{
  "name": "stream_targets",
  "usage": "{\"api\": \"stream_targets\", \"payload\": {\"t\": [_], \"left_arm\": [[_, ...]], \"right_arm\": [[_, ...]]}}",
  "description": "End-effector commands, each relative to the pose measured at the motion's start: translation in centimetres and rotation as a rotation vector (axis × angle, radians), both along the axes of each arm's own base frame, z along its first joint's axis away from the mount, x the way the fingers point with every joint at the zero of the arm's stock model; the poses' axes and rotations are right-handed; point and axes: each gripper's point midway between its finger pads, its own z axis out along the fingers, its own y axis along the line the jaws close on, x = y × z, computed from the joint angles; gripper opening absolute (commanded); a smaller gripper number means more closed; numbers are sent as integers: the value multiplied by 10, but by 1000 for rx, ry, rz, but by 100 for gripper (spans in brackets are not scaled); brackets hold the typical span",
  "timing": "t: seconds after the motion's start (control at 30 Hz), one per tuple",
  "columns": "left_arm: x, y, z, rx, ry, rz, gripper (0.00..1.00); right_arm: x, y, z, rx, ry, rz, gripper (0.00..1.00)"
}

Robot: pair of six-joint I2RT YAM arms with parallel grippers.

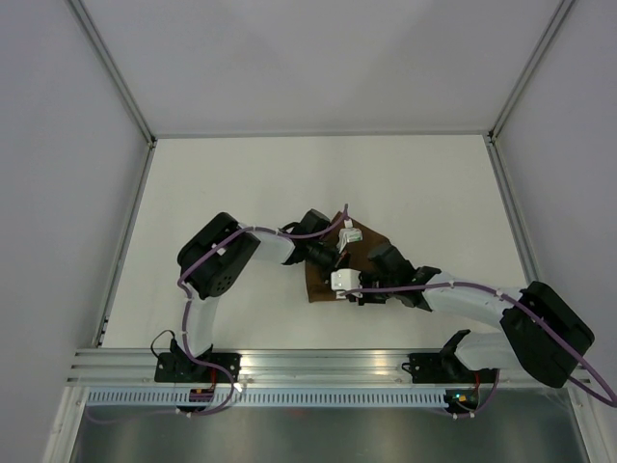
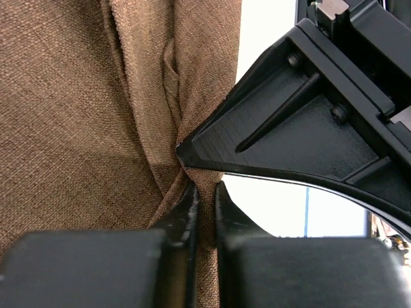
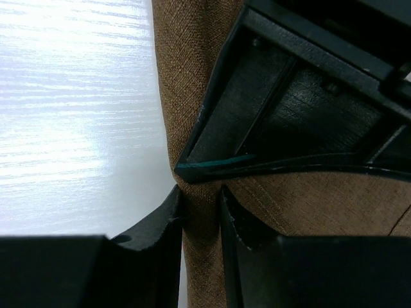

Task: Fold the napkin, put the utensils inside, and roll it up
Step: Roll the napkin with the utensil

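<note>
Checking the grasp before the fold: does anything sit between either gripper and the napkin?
Nothing visible does. The left gripper pinches a fold of the napkin, and the right gripper straddles its edge with cloth directly between its fingers.

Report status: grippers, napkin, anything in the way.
Left gripper shut on plain brown cloth napkin fold. Right gripper astride napkin edge, grip unconfirmed. Nothing blocking; gripper tips close together.

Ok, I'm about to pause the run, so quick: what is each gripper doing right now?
Left gripper: closed, pinching a fold of the napkin.
Right gripper: closed on the napkin's edge.
</note>
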Motion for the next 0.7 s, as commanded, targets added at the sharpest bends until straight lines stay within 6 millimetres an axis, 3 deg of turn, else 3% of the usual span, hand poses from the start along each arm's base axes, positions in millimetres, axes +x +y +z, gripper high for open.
{"api": "stream_targets", "payload": {"t": [0.0,0.07,0.17,0.37,0.57,0.67], "left_arm": [[-7,14,-26,122,58,40,18],[-3,10,-12,84,31,49,30],[6,5,8,39,-37,81,37],[48,9,39,29,-210,277,41],[88,37,66,63,-375,547,45],[114,64,82,87,-462,743,42]], "right_arm": [[-7,-9,-16,-45,32,-12,16],[-10,-9,-17,-48,48,-6,11],[-16,-11,-21,-71,90,3,3],[-36,-11,-26,-122,282,44,0],[-42,-13,-26,-132,468,66,1],[-42,-13,-22,-115,570,75,0]]}}
